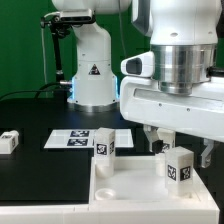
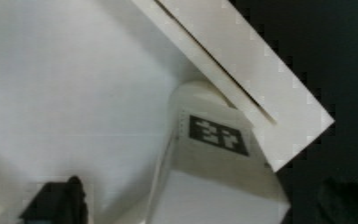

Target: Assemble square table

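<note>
- Currently, the top (image 1: 110, 195) is lying nearest in the exterior view, rim up, on the black table (image 1: 30, 120).
- A leg (image 1: 180, 166) is standing upright on the top, toward the exterior view's right. The wrist view is showing its tag and the rim (image 2: 247, 70) running just beside it.
- The gripper (image 1: 180, 150) is hanging over this leg with its fingers (image 2: 60, 200) spread wide, and neither pad appears to be touching the leg.
- The step in hand is judged to be seating this leg. Centre the fingers on it, close squarely on its flat faces, and hold it upright so that it is not tipping or binding while being turned.
- The rim is leaving little room on its side, so the finger nearest it is risking a knock.
- A second leg (image 1: 105, 147) is standing at the top's far corner on the exterior view's left, well apart, so that side is looking open.
- Farther back, the marker board (image 1: 85, 137) is lying flat, and a third leg (image 1: 10, 140) is resting on the table at the exterior view's left.
</note>
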